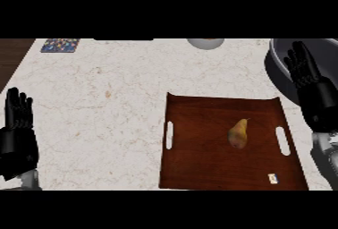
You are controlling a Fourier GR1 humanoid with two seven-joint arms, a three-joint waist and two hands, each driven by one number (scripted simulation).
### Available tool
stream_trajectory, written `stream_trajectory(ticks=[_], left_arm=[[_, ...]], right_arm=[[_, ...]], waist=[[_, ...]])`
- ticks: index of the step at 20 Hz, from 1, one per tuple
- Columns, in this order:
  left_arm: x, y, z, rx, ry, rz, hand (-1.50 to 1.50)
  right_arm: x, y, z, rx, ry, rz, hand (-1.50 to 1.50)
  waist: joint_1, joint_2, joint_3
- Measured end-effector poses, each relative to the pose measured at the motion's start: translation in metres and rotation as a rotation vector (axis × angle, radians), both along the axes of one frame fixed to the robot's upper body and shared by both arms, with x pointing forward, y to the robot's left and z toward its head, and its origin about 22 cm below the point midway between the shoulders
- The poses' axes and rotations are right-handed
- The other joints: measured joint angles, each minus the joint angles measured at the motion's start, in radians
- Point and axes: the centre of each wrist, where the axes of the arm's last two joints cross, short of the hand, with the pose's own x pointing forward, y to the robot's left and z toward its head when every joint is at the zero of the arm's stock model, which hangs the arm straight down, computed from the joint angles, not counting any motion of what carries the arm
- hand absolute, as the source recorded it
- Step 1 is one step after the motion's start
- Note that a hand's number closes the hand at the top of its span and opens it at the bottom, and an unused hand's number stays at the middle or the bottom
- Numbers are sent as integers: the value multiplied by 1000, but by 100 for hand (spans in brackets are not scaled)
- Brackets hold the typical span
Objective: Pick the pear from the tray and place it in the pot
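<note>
Nearest me sits the brown tray [198,147] on the pale tabletop [99,98]; the pear [238,133] lies on its side near the tray's middle, thin end pointing away from me; nothing holds it yet. I see my right robot hand [310,82] up by the grey pot [280,62], fingers straight and close together, holding nothing; my left robot hand [19,129] rests open at the left edge. I think the right one should come back over the pear, drop straight down, and curl round its fat part; then I lift high enough to clear the pot's rim.
</note>
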Motion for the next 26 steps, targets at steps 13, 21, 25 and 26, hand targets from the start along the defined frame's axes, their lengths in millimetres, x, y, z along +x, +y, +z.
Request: stream_trajectory(ticks=[13,21,25,26], left_arm=[[35,-22,41,-120,152,-261,0],[51,-23,48,-149,197,-279,0],[51,-23,48,-146,202,-287,0],[52,-24,50,-146,202,-290,0]], right_arm=[[-12,-106,-116,-104,361,-240,-150],[11,-138,-92,-110,336,-106,-150],[26,-139,-63,-188,461,42,-150],[32,-132,-59,-214,498,84,-150]], waist=[[11,20,4],[-1,8,2],[4,5,1],[9,6,1]])
